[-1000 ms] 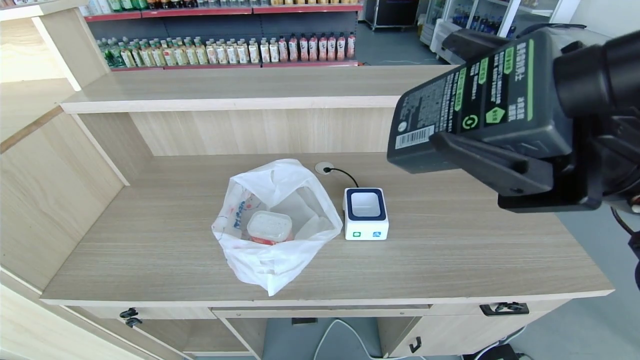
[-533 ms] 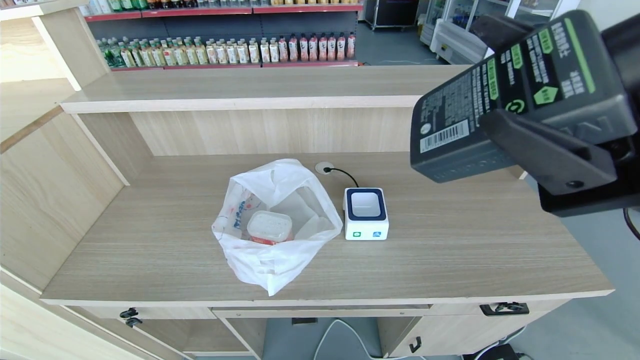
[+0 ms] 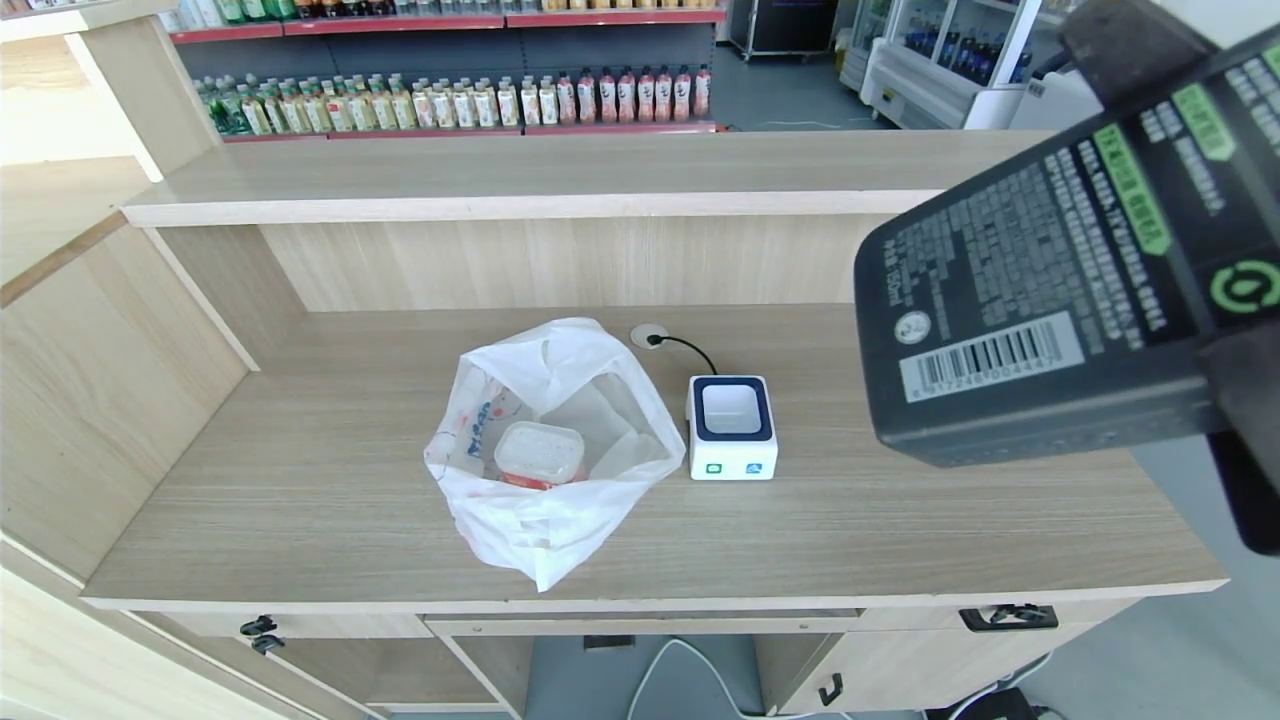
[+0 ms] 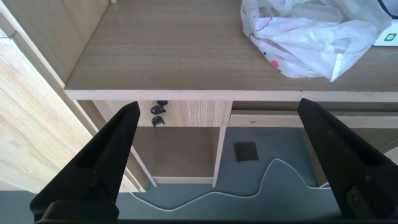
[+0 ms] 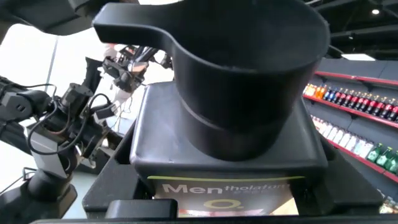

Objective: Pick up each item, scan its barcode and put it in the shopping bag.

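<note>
My right gripper (image 3: 1185,235) is shut on a black bottle (image 3: 1050,320) with green labels, held high at the right, well above the counter. Its white barcode (image 3: 990,357) faces the head camera. In the right wrist view the bottle's wide black cap (image 5: 242,93) sits between the fingers (image 5: 109,199). The white barcode scanner (image 3: 731,427) stands mid-counter, below and left of the bottle. Beside it lies the open white shopping bag (image 3: 545,440) with a white lidded tub (image 3: 538,452) inside. My left gripper (image 4: 221,162) hangs open and empty off the counter's front edge, near the bag (image 4: 305,37).
The wooden counter (image 3: 900,520) has a raised back ledge (image 3: 480,190) and a side wall (image 3: 90,380) at the left. A black cable (image 3: 685,348) runs from the scanner to a hole in the counter. Drawers with black handles (image 3: 1008,617) sit under the front edge.
My right gripper has carried the black bottle to the right and closer to the head camera, so its barcode looks larger. The bag, tub and scanner have not moved.
</note>
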You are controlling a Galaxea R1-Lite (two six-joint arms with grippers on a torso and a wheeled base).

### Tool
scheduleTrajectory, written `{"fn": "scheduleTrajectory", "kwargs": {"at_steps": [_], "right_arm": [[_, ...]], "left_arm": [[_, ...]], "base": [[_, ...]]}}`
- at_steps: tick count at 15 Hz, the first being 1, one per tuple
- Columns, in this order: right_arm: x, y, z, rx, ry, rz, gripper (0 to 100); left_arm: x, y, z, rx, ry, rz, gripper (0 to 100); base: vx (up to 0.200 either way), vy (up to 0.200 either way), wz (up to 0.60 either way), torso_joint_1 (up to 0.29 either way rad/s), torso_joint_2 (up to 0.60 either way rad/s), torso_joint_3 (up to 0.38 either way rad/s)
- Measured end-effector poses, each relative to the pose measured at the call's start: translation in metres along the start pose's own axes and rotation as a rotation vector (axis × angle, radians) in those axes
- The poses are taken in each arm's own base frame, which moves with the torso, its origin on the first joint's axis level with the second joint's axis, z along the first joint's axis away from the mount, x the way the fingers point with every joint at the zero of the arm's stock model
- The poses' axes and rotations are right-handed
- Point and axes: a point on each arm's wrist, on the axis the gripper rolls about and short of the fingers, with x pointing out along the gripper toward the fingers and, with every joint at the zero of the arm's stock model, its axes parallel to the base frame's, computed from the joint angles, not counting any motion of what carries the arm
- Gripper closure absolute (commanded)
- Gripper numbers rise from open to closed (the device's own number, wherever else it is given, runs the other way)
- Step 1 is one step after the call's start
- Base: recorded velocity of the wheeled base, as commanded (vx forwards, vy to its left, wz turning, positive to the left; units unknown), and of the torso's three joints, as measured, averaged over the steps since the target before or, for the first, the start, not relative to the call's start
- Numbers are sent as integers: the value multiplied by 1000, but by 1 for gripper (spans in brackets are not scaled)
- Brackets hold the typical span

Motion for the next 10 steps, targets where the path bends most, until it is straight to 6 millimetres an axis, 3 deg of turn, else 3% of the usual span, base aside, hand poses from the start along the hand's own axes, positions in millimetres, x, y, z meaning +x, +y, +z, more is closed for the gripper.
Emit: {"fn": "scheduleTrajectory", "kwargs": {"at_steps": [5,10], "right_arm": [[-5,8,5,-26,5,0,100],[-19,25,26,-64,5,-13,100]], "left_arm": [[0,0,0,0,0,0,0],[0,0,0,0,0,0,0]], "base": [[0,0,0,0,0,0],[0,0,0,0,0,0]]}}
